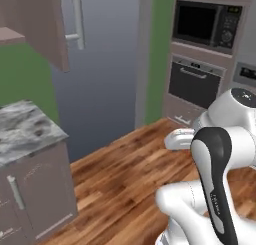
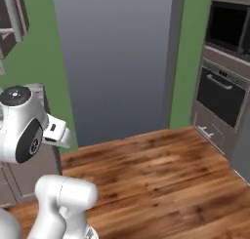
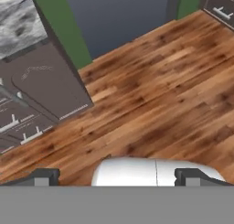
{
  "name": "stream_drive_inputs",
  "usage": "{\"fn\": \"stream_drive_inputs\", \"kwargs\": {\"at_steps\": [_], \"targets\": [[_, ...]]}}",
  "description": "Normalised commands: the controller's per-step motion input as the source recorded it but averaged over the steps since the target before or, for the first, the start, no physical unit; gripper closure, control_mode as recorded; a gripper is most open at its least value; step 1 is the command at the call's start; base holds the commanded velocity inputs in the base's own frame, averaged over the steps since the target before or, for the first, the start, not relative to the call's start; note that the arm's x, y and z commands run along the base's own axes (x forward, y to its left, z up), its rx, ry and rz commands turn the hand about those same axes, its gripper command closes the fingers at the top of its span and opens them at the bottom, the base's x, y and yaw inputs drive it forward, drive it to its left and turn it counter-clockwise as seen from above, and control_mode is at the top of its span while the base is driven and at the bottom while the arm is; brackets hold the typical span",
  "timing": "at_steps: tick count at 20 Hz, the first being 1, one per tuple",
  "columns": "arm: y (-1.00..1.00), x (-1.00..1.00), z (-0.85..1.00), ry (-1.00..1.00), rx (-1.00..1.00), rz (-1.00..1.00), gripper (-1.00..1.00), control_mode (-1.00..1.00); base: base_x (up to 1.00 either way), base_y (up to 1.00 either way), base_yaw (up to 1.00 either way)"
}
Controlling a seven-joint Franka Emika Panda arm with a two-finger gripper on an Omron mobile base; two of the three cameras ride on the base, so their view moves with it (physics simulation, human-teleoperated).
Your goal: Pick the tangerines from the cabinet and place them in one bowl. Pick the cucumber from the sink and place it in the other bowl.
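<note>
- The tool (image 3: 117, 176) hangs spread wide and empty over the wooden floor (image 3: 160, 104).
- The cabinet (image 1: 35, 26) sits up to the left, above the marble desk (image 1: 25, 129).
- No tangerines, cucumber, sink or bowls can be seen, so the job looks barely begun; everything remains to fetch.

Wood floor (image 3: 151, 90) open ahead; counter unit (image 3: 41, 90) blocks left side.

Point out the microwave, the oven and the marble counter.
microwave (image 1: 206, 23), left base view, on its dark door glass.
oven (image 1: 194, 84), left base view, on its dark door below the handle.
marble counter (image 1: 22, 129), left base view, on the bare grey top.
</note>
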Motion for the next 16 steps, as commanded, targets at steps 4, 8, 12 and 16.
{"fn": "stream_drive_inputs", "kwargs": {"at_steps": [4, 8, 12, 16], "targets": [[0.0, 0.0, 0.0, 0.0, 0.0, 0.0, -1.0, 1.0, -0.28, 0.27, 0.6], [0.0, 0.0, 0.0, 0.0, 0.0, 0.0, -1.0, 1.0, -0.26, 0.32, 0.57], [0.0, 0.0, 0.0, 0.0, 0.0, 0.0, -1.0, 1.0, 0.14, 0.5, 0.22], [0.0, 0.0, 0.0, 0.0, 0.0, 0.0, -1.0, 1.0, 0.54, 0.74, -0.07]]}}
